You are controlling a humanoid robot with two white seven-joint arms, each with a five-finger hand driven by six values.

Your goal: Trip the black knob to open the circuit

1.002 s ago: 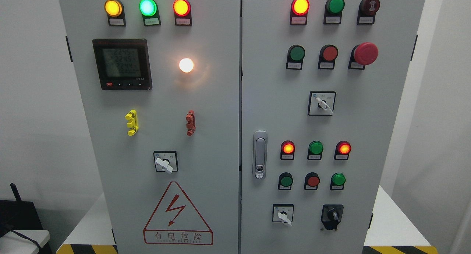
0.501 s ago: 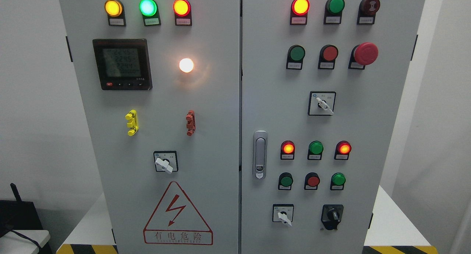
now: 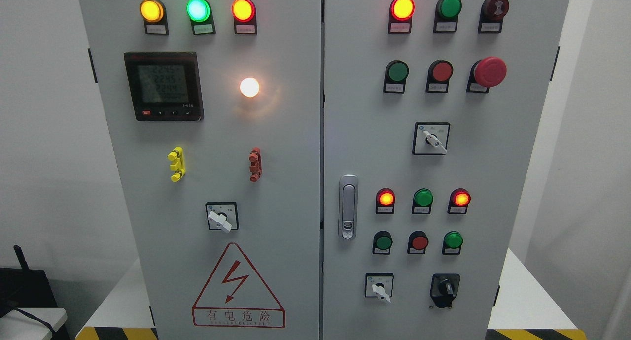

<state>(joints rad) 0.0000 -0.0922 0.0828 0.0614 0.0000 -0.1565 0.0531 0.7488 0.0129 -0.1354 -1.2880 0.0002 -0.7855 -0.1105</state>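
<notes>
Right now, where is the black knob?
In the head view, the black knob sits at the bottom right of the right door, beside the white-handled switch and below a green button.

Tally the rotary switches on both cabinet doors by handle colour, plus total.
White-handled selector switches: 3
Black knob: 1
Total: 4

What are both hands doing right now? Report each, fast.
Left hand: not in view, so its state cannot be told.
Right hand: not in view either.
The black knob at the cabinet's lower right has no hand on it.
</notes>
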